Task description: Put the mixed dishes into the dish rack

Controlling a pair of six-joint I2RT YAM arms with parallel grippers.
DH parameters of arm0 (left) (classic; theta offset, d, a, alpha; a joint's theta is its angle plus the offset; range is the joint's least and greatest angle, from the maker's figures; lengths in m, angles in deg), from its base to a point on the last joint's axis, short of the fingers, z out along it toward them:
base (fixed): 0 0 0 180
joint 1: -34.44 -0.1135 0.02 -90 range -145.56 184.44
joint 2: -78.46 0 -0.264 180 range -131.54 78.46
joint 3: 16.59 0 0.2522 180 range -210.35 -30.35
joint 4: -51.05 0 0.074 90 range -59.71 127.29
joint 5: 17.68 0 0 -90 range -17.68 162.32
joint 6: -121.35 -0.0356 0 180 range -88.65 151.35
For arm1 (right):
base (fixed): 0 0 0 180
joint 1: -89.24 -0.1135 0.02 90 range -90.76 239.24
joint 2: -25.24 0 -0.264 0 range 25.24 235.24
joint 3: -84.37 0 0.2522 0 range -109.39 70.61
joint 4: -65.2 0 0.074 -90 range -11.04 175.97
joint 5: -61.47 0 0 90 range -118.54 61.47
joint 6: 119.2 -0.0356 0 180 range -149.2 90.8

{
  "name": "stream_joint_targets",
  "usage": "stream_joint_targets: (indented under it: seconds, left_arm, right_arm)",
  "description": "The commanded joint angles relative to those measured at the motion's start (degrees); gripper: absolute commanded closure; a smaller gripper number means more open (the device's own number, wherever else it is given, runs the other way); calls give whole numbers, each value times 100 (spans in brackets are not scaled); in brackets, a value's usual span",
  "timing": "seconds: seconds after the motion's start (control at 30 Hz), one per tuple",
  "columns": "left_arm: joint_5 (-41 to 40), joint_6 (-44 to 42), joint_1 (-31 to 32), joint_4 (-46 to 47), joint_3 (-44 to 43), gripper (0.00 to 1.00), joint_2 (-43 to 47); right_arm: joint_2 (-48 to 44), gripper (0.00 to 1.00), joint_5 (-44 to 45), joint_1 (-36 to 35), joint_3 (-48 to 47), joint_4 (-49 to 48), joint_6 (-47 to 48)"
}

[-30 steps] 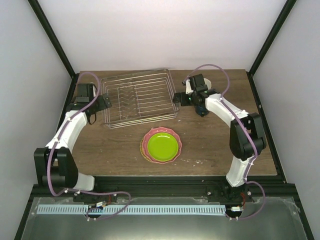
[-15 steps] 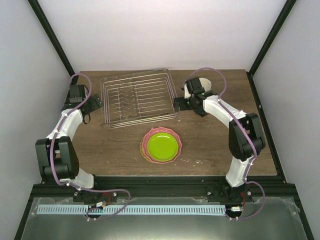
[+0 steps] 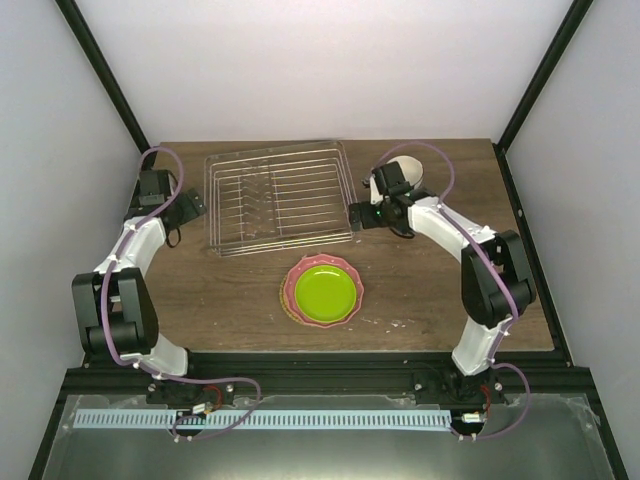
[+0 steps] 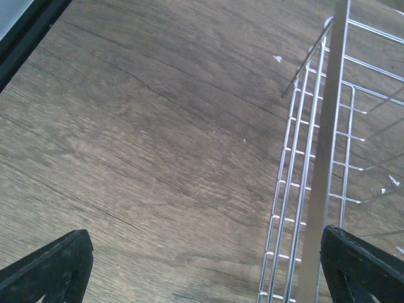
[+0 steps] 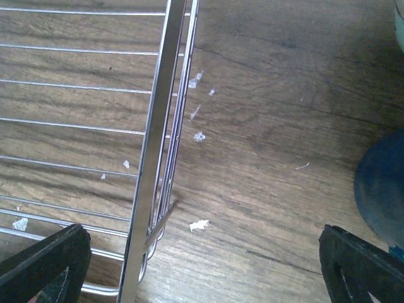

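Silver wire dish rack [image 3: 277, 196] stands toward the far edge of the tabletop [image 3: 430, 290], left of centre. The lime-green plate [image 3: 323, 291] lies stacked on the pink scalloped plate [image 3: 290, 287] near the front edge, centre. Left gripper [image 4: 203, 232] and right gripper [image 5: 202, 228] both gape wide, the left beside the rack, the right straddling one side rail of it, clamping nothing.

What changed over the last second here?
The left end effector drew back slightly left from the dish rack; the right end effector slid nearer along the rack's right rim. Nothing was gripped or released; both stay open. The rack and the stacked plates barely moved.
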Motion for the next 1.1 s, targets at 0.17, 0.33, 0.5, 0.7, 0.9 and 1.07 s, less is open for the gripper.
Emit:
stream_joint_targets:
  seconds: [0.17, 0.33, 0.5, 0.7, 0.9, 1.07]
  left_arm:
    - [78, -64, -80, 117, 7, 0, 62]
    - [162, -42, -80, 134, 81, 0, 178]
    - [341, -81, -83, 154, 183, 0, 436]
    - [549, -80, -84, 280, 334, 0, 1098]
    - [956, 42, -80, 350, -89, 0, 1570]
    - [1366, 328, -87, 639, -506, 0, 1586]
  right_arm:
    - [-309, 0, 126, -100, 403, 636, 143]
    - [-399, 0, 132, -136, 574, 667, 94]
    - [-474, 0, 227, -148, 709, 559, 62]
    - [-613, 0, 585, -150, 550, 131, -129]
    - [-768, 0, 1412, -151, -144, 316, -102]
    - [-1311, 0, 1388, -156, -314, -36, 162]
